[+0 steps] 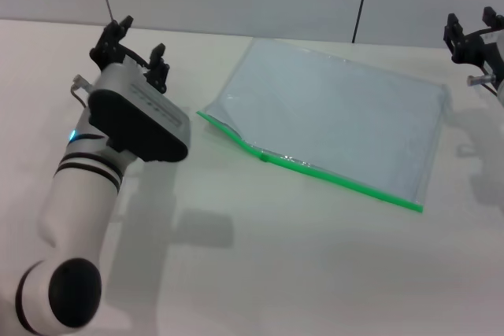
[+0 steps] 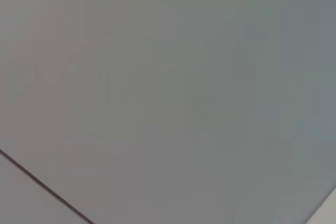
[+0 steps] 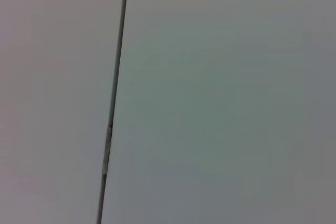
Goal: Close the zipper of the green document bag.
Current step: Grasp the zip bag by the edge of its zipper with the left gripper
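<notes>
the green document bag [image 1: 335, 116] is laid flat at frame centre; left hand [image 1: 135, 43] and right hand [image 1: 472, 31] are both seen spread, empty.

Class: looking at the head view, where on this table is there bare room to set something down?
Bare table lies in front of the zipper, and between the left gripper and green document bag. Tight beside the right gripper.
</notes>
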Controlling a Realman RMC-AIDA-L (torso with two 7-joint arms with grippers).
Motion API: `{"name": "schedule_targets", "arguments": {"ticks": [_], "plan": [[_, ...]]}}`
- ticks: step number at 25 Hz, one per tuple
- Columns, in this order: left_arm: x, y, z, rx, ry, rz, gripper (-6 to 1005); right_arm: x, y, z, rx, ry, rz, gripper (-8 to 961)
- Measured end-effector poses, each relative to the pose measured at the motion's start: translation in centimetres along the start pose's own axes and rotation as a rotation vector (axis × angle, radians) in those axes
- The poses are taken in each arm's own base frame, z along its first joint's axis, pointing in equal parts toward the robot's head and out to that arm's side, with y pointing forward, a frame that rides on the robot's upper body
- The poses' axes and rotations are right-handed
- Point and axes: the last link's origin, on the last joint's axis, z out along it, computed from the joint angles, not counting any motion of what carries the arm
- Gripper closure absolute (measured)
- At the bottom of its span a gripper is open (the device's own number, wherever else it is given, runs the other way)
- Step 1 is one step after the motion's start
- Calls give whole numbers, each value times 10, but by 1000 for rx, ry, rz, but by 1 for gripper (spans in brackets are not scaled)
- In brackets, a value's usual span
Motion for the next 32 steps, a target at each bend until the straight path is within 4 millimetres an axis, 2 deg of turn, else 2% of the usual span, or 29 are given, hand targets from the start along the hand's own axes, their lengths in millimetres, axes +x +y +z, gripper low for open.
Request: {"name": "schedule_targets", "arguments": {"ticks": [5,10,19,32], "plan": [[12,0,-18,66,-12,186,382,0,0,0,0,0,0,399],[7,6,-25,27,-61,331,382,1,-1,0,3,4,0,399],[-16,24,-17,-157,-187,471,382,1,-1,0,1,12,-4,400],[-12,27,1,-225,-150,608,382,2,1,2,-5,30,-9,400]]}}
